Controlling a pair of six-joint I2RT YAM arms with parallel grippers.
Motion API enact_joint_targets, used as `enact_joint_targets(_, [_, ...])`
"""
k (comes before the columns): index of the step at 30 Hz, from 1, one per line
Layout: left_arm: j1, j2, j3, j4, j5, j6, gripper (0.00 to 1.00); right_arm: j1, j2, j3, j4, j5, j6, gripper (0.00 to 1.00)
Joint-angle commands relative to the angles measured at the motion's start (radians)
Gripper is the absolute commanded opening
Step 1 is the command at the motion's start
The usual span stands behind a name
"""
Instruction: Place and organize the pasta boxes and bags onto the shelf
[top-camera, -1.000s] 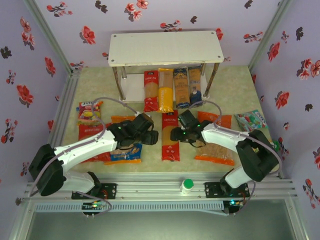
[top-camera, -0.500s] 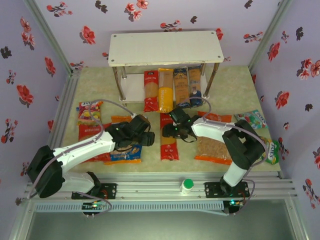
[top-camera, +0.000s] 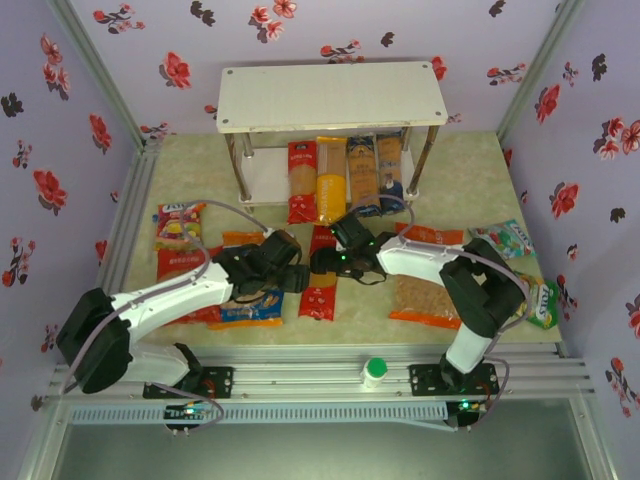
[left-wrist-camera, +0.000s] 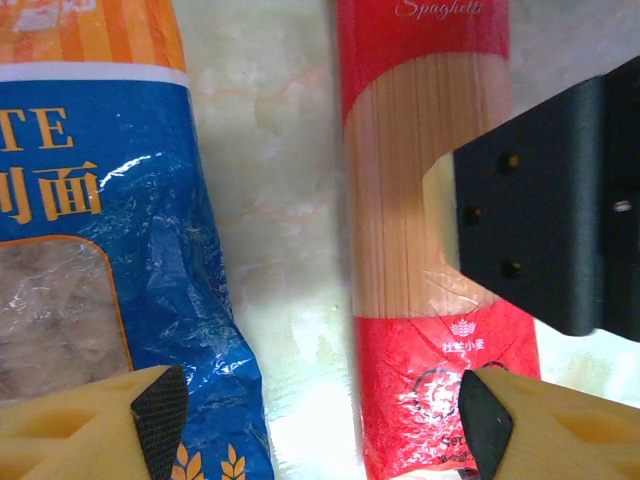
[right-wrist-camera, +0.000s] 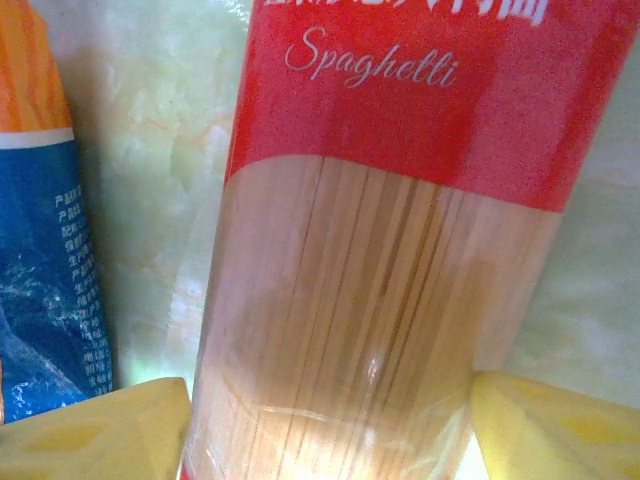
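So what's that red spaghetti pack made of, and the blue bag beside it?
The red spaghetti pack looks like thin glossy plastic film: a clear window shows the strands, with light glare. The blue bag seems crinkly shiny plastic too, judging by its wrinkles and white highlights.

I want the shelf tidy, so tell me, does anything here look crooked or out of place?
One red spaghetti pack lies slightly slanted on the table, apart from the four packs lined up on the shelf.
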Motion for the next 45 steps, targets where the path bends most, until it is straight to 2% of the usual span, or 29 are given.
enact_joint_targets(1, [0.000, 0.049, 0.024, -0.003, 0.010, 0.024, 0.75, -0.015, -0.123, 0.003, -0.105, 0.095, -0.038, 0.80])
enact_joint_targets(3, [-0.010, 0.090, 0.058, -0.016, 0.009, 0.043, 0.76, -0.036, -0.197, 0.008, -0.181, 0.160, -0.065, 0.85])
enact_joint_targets(7, [-0.042, 0.189, 0.140, -0.043, -0.003, 0.074, 0.79, -0.110, -0.350, 0.008, -0.346, 0.270, -0.118, 0.88])
enact_joint_targets(12, [-0.057, 0.273, 0.193, -0.015, 0.040, 0.093, 0.82, -0.193, -0.521, -0.034, -0.399, 0.297, -0.148, 0.92])
enact_joint_targets(15, [-0.059, 0.319, 0.223, -0.005, 0.091, 0.112, 0.85, -0.208, -0.568, -0.045, -0.400, 0.301, -0.152, 0.93])
enact_joint_targets(17, [-0.060, 0.356, 0.239, -0.011, 0.115, 0.124, 0.87, -0.210, -0.573, -0.047, -0.397, 0.296, -0.153, 0.93])
enact_joint_targets(19, [-0.060, 0.387, 0.244, -0.006, 0.146, 0.134, 0.94, -0.210, -0.567, -0.047, -0.389, 0.288, -0.153, 0.93])
enact_joint_targets(22, [-0.059, 0.410, 0.231, 0.045, 0.238, 0.138, 0.98, -0.210, -0.559, -0.050, -0.369, 0.269, -0.152, 0.93])
enact_joint_targets(35, [-0.041, 0.466, 0.224, 0.013, 0.252, 0.104, 1.00, -0.211, -0.558, -0.048, -0.330, 0.269, -0.160, 0.96])
enact_joint_targets(45, [-0.034, 0.553, 0.293, -0.051, 0.217, 0.123, 1.00, -0.219, -0.556, -0.041, -0.325, 0.265, -0.173, 0.97])
